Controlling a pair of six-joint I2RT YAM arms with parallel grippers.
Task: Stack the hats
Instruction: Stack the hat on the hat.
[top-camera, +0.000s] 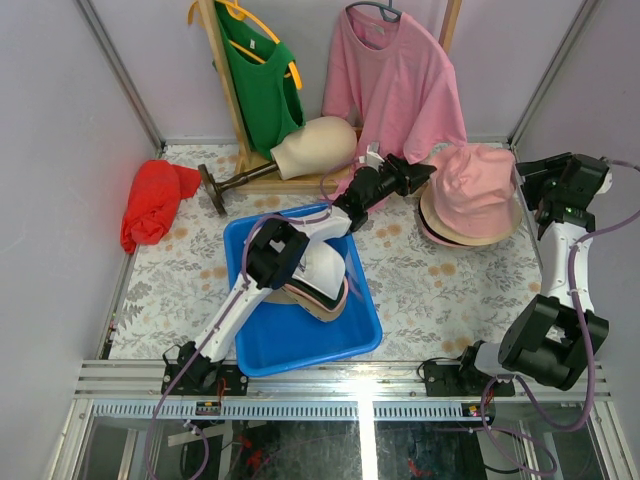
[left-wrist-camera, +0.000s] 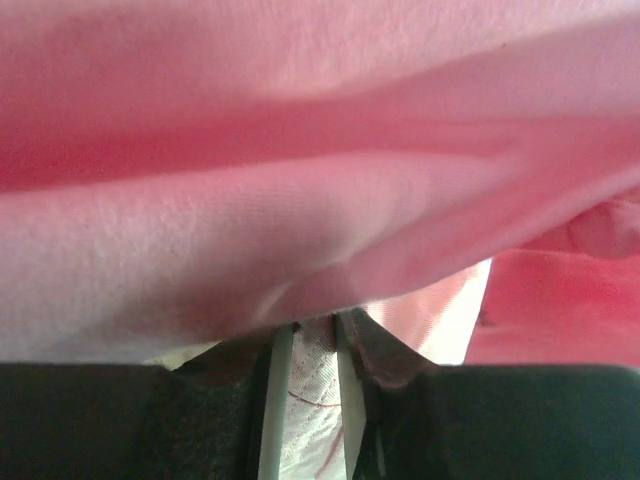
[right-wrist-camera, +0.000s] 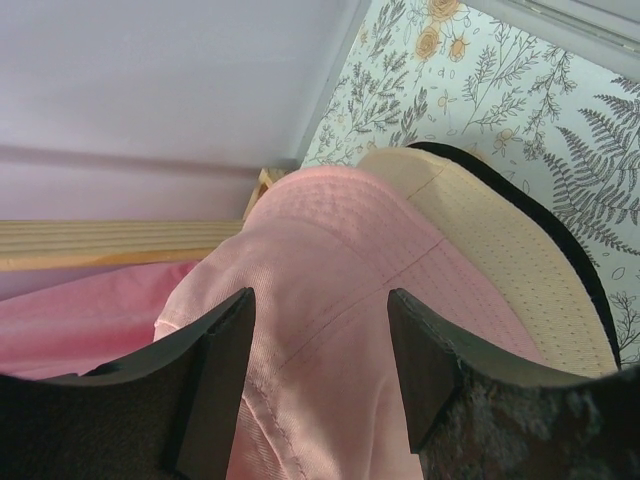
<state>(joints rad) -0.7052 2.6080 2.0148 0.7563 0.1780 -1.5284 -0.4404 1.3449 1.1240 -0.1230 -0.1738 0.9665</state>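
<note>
A pink bucket hat (top-camera: 478, 183) tops a stack with a tan hat (top-camera: 470, 238) and a black one at the back right. My left gripper (top-camera: 427, 177) reaches across to the pink hat's left edge. In the left wrist view the gripper (left-wrist-camera: 312, 395) is shut on pale pink cloth, and the pink shirt (left-wrist-camera: 300, 200) fills the frame. My right gripper (top-camera: 521, 176) is open at the hat's right side. In the right wrist view the open gripper (right-wrist-camera: 320, 345) frames the pink crown (right-wrist-camera: 330, 250), with the tan hat (right-wrist-camera: 500, 240) beneath. More hats (top-camera: 322, 272) lie in the blue tray (top-camera: 300, 358).
A cream mannequin head (top-camera: 315, 145) lies on its side behind the tray. A red cloth bundle (top-camera: 152, 200) sits at the back left. A green shirt (top-camera: 262, 85) and a pink shirt (top-camera: 395, 80) hang on a wooden rack at the back. Walls close in on both sides.
</note>
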